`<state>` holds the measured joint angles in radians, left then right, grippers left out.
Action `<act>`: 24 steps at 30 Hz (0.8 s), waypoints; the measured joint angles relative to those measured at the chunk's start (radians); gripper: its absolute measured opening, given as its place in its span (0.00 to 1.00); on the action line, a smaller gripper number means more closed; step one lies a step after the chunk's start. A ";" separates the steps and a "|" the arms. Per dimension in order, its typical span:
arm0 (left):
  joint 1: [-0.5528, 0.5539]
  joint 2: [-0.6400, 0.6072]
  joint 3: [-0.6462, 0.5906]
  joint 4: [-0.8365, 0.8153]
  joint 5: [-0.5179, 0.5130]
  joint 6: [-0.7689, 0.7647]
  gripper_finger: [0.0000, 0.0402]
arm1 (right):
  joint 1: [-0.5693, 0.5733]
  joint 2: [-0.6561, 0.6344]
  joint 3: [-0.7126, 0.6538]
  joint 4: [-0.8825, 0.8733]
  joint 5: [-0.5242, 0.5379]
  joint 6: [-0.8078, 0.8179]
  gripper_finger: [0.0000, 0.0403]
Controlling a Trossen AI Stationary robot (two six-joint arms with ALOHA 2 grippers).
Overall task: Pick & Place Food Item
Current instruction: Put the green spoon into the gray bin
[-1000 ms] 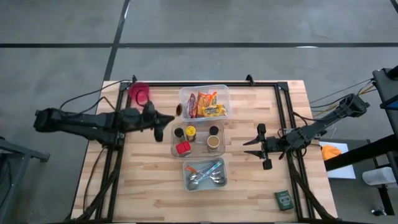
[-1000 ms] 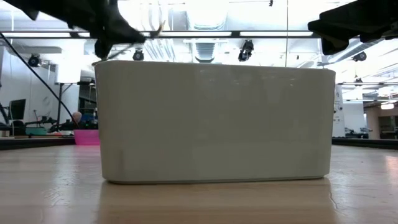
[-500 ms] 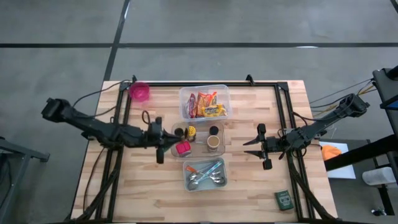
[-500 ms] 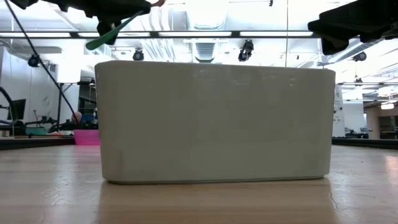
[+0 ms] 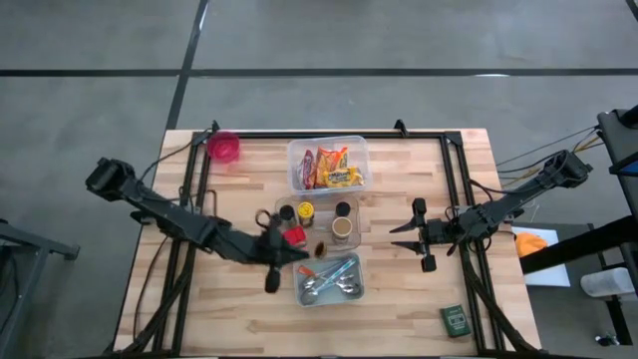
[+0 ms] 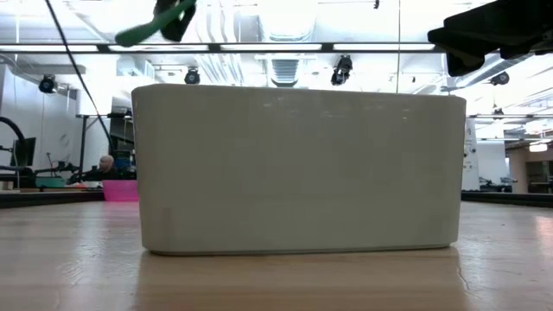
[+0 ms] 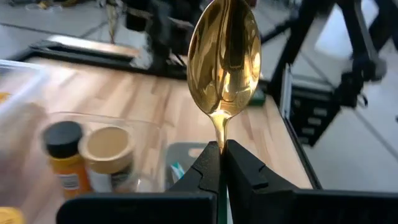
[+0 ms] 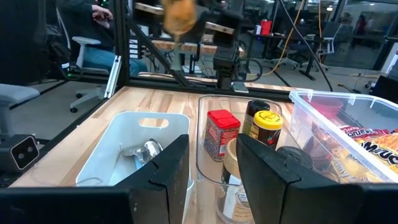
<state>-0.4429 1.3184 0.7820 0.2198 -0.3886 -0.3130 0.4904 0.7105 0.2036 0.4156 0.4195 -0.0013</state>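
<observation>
Currently: left pincer (image 7: 221,163) pinched gold spoon (image 7: 224,59) by stem, upright, above cutlery bin (image 5: 329,279). Right pincer (image 5: 420,235) spread, idle, right of table (image 5: 239,309). Risk: thin stem could pivot, spoon slipping.

- snack packet (image 8: 365,147) inside the clear bin (image 8: 348,118), right edge of the right wrist frame: white lettering, only a fragment shows, reads roughly "Mun", cut off by the frame edge
- red tin (image 8: 222,142), centre of the same frame: label there, print too small to read
- yellow-label jar (image 8: 268,128) next to it: label print not readable
- high view, green box (image 5: 456,320) at lower right: markings not readable
- low view, left wrist view: no readable text
</observation>
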 joint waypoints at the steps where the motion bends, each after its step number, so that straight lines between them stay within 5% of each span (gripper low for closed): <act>1: -0.008 0.030 0.038 -0.033 0.000 -0.001 0.02 | 0.000 0.000 0.000 0.000 0.000 0.000 0.32; 13: -0.020 0.354 0.361 -0.263 0.009 -0.053 0.02 | 0.000 0.000 0.000 0.000 0.000 0.000 0.32; 24: -0.012 0.475 0.375 -0.214 0.018 -0.050 0.02 | 0.000 0.000 0.000 0.000 0.000 0.000 0.32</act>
<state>-0.4550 1.7935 1.1572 0.0058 -0.3702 -0.3626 0.4908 0.7104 0.2038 0.4155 0.4198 -0.0011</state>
